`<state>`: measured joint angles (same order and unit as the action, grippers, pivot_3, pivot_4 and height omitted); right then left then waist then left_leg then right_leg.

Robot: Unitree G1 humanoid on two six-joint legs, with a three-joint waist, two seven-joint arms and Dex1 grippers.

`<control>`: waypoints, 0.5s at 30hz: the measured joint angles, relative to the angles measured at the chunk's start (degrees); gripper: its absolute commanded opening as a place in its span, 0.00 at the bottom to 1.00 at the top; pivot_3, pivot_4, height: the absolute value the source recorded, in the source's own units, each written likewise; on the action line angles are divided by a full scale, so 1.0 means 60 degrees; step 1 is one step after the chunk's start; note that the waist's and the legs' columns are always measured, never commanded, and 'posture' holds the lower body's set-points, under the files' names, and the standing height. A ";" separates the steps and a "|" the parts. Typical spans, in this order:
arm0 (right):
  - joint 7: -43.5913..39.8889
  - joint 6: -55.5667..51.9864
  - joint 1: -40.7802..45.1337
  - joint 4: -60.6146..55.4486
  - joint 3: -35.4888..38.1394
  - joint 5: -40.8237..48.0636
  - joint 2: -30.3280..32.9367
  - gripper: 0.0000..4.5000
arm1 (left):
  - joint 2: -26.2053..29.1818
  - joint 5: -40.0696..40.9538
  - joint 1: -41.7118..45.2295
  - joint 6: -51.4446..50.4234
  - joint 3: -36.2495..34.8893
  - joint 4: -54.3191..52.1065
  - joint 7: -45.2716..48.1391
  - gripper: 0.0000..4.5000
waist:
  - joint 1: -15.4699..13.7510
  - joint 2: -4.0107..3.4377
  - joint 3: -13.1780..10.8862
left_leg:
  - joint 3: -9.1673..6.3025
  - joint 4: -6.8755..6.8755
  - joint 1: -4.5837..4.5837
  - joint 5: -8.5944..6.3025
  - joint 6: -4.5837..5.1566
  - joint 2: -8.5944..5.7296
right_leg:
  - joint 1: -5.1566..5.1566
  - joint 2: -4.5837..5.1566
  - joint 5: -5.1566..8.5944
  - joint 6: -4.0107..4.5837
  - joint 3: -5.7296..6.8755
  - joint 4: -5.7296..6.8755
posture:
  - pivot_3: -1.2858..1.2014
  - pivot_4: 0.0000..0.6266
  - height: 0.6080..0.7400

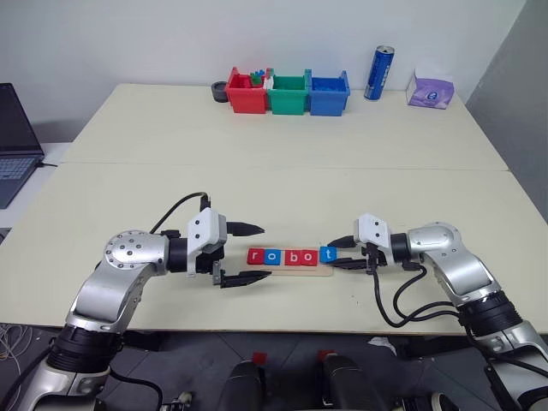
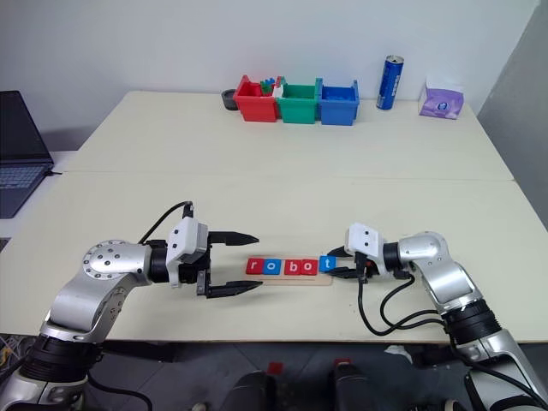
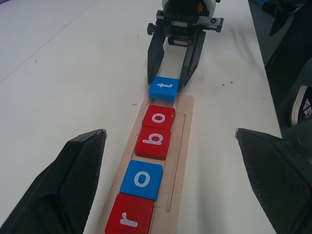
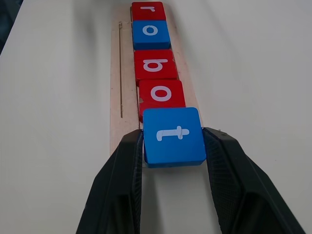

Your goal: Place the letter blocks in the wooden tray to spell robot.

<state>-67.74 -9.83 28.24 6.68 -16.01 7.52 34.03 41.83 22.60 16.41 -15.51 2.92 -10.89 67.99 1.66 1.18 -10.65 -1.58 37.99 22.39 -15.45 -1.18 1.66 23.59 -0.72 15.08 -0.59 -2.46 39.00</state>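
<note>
The wooden tray point(image 4: 117, 83) is a pale narrow strip with a thin groove along one side. On it lie four letter blocks in a row: red r point(image 3: 130, 219), blue o point(image 3: 142, 179), red b point(image 3: 155, 140) and red o point(image 3: 158, 117). The right gripper point(image 4: 173, 146) is clamped on the blue t point(image 4: 173, 134), which sits at the tray's end between its fingertips, touching the red o and overhanging the end. The left gripper point(image 1: 242, 253), fingers wide apart, hovers just off the r end. Bare table point(image 1: 282, 171) lies open all around both hands.
</note>
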 measured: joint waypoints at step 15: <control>-0.0005 0.0366 0.0183 0.0453 -0.0174 -0.0353 -0.0156 0.32 | -0.0019 0.0003 0.0051 -0.0082 0.0000 -0.0048 -0.0020 1.00 | 0.0000 0.0000 0.0000 | 0.0000 0.0000 -0.0001 0.0000 0.0000 0.0000 | 0.0000 0.0000 -0.0001 0.0002 0.0000 0.0002 | 0.52 0.24 1.00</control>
<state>-67.77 -7.64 29.34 9.40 -17.05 5.40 33.09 41.72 22.62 16.72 -16.00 2.92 -11.18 67.87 1.66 1.18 -10.65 -1.58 37.99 22.39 -15.45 -1.18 1.66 23.59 -0.72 15.07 -0.58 -2.46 39.01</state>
